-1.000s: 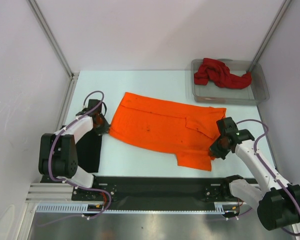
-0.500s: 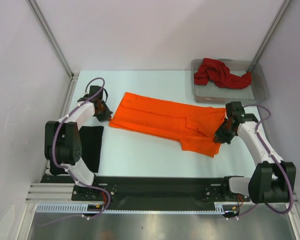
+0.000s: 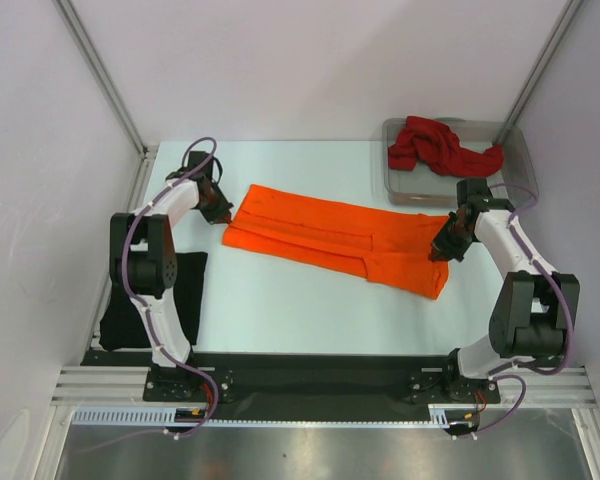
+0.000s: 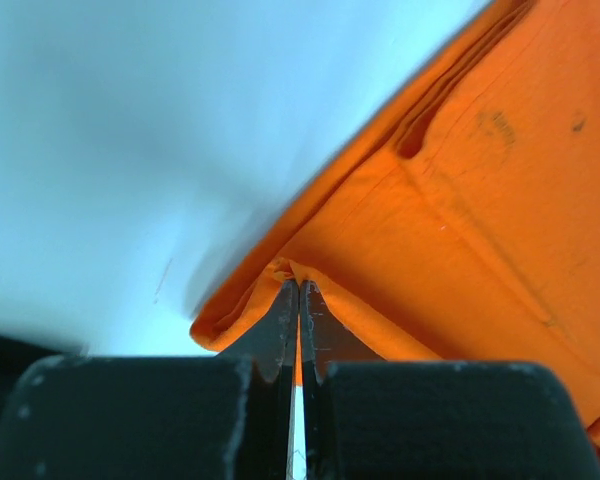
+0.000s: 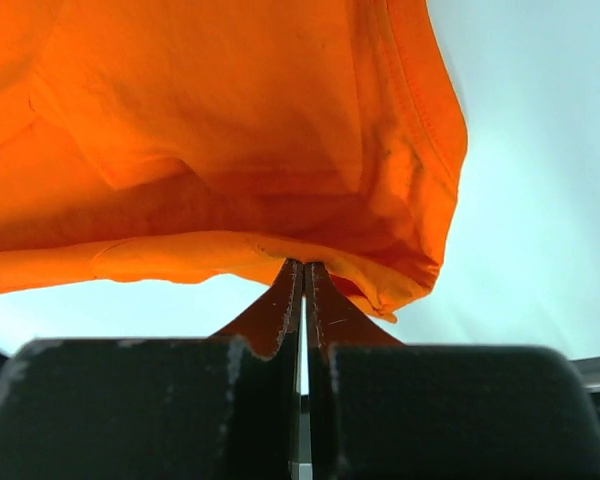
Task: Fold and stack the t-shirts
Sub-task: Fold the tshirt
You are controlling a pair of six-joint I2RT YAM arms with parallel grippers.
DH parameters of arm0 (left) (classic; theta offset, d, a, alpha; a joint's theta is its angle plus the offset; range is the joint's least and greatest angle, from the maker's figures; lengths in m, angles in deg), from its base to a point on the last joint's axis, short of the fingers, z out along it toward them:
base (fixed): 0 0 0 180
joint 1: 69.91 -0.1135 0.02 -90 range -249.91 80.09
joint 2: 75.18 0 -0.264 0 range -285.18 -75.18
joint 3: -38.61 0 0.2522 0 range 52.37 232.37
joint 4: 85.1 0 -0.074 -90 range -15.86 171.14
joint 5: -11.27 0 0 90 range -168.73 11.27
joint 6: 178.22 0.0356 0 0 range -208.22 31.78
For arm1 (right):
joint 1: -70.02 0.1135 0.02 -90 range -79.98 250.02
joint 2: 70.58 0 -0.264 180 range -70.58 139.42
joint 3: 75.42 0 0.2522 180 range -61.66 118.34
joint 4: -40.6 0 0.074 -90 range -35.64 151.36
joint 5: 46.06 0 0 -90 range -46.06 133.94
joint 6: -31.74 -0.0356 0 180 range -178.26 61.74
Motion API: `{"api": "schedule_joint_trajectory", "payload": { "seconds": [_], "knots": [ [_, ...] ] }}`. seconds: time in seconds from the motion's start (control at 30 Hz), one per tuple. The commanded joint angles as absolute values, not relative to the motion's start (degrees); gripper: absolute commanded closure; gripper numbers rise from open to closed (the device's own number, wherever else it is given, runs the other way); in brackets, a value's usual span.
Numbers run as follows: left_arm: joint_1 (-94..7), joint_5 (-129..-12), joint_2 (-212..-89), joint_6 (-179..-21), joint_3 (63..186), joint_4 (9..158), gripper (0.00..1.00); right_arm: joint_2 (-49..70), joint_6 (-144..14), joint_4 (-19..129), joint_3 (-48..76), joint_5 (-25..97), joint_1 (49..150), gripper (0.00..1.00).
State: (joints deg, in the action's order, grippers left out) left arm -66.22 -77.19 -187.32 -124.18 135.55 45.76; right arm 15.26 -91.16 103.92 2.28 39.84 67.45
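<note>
Top external: orange t-shirt [image 3: 335,240] spans table [image 3: 280,300] centre, left gripper [image 3: 223,212] pinching its left edge, right gripper [image 3: 442,250] pinching its right edge; dark red t-shirt [image 3: 440,147] in tray [image 3: 520,185], black t-shirt [image 3: 185,290] near left.

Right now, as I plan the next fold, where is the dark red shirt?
In the top view, the dark red shirt lies bunched in the grey tray at the far right corner.
</note>
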Motion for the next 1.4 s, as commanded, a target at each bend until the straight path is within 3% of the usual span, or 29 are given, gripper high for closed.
{"api": "schedule_joint_trajectory", "payload": {
  "seconds": [0.0,0.67,1.37],
  "knots": [
    [-66.6,-76.1,-189.0,-124.2,140.1,44.5,1.0,17.0,-89.4,102.8,5.6,39.4,66.7,1.0],
    [-66.6,-76.0,-199.5,-123.3,151.9,40.7,0.99,26.5,-88.7,102.7,13.4,38.0,65.6,1.0],
    [-66.6,-75.8,-202.0,-123.9,155.3,40.8,1.0,33.0,-88.1,102.1,18.5,37.6,65.1,1.0]
  ]
}}
